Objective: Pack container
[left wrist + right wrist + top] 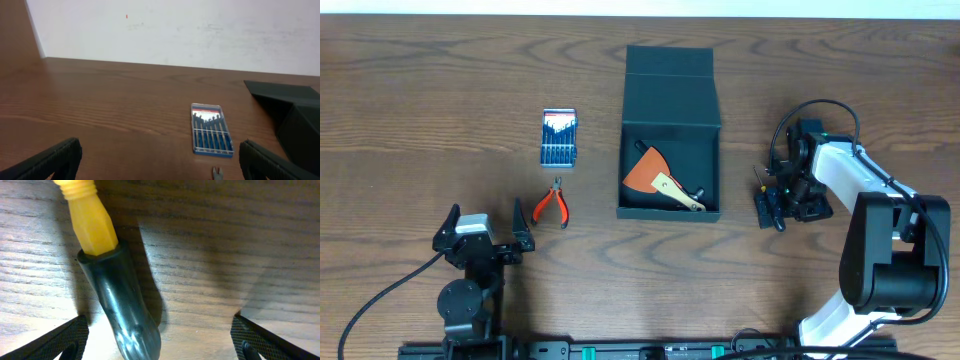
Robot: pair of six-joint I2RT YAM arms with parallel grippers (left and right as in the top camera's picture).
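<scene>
idling the left gripper (486, 224) wide and empty at the near edge, toward the left corner. passing orange-handled pliers (551, 206) just beyond it, lying loose on the bench (420, 80). poising the right gripper (160, 342) toward the right edge, fingers spread wide on either side of a black-and-yellow tool handle (102, 272) lying flat, not yet clamping. noting a blue screwdriver set (558, 137) farther back, left of centre. finding the container (672, 85) mid-bench, reaching toward the far edge, lid hanging open, already cradling an orange wedge-shaped scraper (646, 172) with a pale handle. risking a pinch on the rounded black butt end, probably squirting the handle out sideways or letting it droop on lifting. also risking clipping the container's right wall in carrying across, sitting so near it.
</scene>
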